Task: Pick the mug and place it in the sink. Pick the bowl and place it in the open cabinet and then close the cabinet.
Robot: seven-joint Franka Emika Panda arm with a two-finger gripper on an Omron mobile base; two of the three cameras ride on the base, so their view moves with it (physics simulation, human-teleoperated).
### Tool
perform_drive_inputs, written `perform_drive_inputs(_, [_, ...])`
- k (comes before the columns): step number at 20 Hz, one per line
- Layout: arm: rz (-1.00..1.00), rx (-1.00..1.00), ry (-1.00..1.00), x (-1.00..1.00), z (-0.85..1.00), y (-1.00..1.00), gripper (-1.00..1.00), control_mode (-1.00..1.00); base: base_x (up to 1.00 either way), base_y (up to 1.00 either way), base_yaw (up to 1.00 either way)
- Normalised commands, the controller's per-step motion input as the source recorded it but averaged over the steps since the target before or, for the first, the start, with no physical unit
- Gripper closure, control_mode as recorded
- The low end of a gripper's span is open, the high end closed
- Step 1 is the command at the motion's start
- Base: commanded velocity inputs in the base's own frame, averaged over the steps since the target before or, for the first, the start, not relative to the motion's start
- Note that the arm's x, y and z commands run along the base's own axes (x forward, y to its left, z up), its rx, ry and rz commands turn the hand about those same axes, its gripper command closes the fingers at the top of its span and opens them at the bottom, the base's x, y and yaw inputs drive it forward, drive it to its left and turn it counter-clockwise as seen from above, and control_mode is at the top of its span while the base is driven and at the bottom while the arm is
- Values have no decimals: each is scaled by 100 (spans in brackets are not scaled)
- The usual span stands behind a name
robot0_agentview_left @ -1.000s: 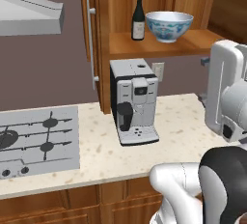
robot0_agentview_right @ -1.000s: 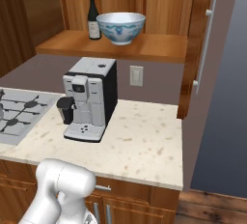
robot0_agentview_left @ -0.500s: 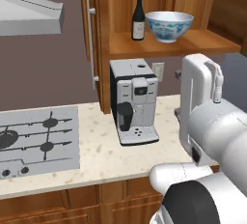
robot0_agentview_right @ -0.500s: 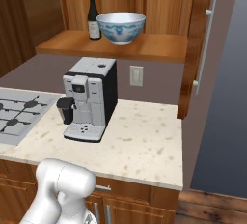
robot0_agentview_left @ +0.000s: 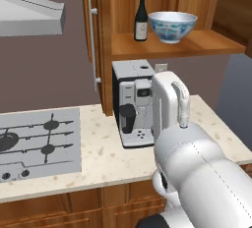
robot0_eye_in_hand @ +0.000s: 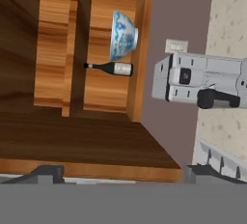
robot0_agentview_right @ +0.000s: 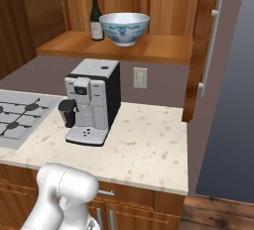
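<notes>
one bowl (robot0_eye_in_hand: pixel 123 35) sits on the cabinet (robot0_eye_in_hand: pixel 103 90) shelf, well apart from the open hand (robot0_eye_in_hand: pixel 123 171).

Your arm (robot0_agentview_left: pixel 197 173) rises bent at the lower right of the left base view. The gripper (robot0_eye_in_hand: pixel 123 172) stands wide open, apparently empty; its fingertips (robot0_eye_in_hand: pixel 48 171) barely show.

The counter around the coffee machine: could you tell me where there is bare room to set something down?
Bare counter lies right of the coffee machine, toward the open cabinet door, and in front of it. Left is crowded by the stove. The cabinet shelf has room right of the bowl; the bottle stands left.
</notes>
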Motion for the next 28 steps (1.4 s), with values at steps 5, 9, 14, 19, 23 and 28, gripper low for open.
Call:
perform_drive_inputs(5, [-3, 2, 0, 4, -29, 51, -100, -100, 0, 0, 0])
perform_drive_inputs(9, [-6, 0, 0, 45, -32, 45, -100, -100, 0, 0, 0])
perform_drive_inputs(14, [-6, 0, 0, 47, -18, 46, -100, -100, 0, 0, 0])
perform_drive_inputs(19, [-4, 0, 0, 46, -6, 19, -100, -100, 0, 0, 0])
perform_drive_inputs(23, [0, 0, 0, 28, -1, 0, -100, -100, 0, 0, 0])
perform_drive_inputs(28, [-3, 0, 0, 38, -2, 0, -100, -100, 0, 0, 0])
